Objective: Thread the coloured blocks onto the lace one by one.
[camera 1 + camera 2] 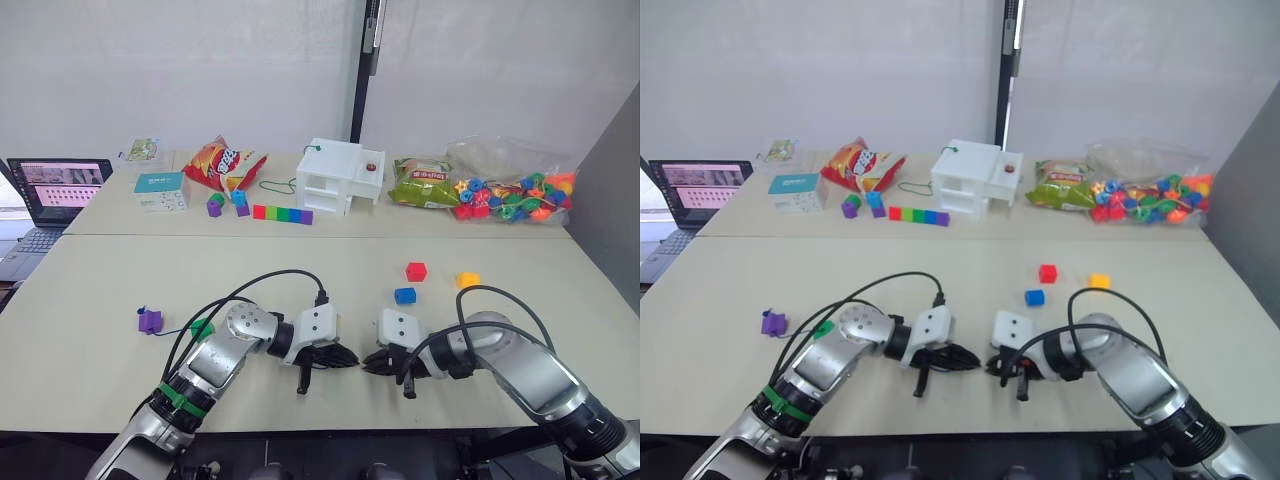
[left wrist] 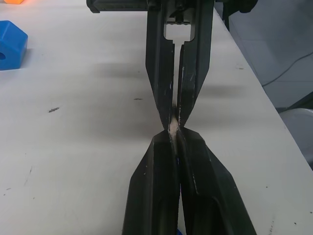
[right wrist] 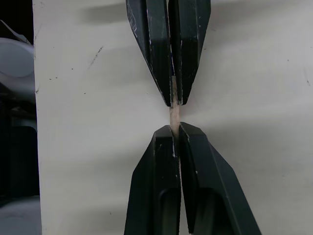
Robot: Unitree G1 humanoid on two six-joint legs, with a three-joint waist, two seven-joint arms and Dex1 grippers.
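My left gripper (image 1: 350, 358) and right gripper (image 1: 369, 362) meet tip to tip near the table's front edge. Both are shut on the pale stiff tip (image 3: 174, 115) of the lace (image 2: 172, 128), which bridges the small gap between them. A thin dark-blue string (image 1: 176, 326) runs between the purple block (image 1: 150, 320) and the green block (image 1: 202, 328) at the left, beside my left arm. The red block (image 1: 416, 271), blue block (image 1: 404, 296) and yellow block (image 1: 467, 280) lie loose just beyond my right gripper. The blue block (image 2: 11, 45) also appears in the left wrist view.
Along the far table stand a laptop (image 1: 55, 190), a teal box (image 1: 160, 190), a snack bag (image 1: 225, 165), a white box (image 1: 340, 175), a rainbow bar of cubes (image 1: 282, 213), a green packet (image 1: 425, 182) and a clear bag of beads (image 1: 510, 190).
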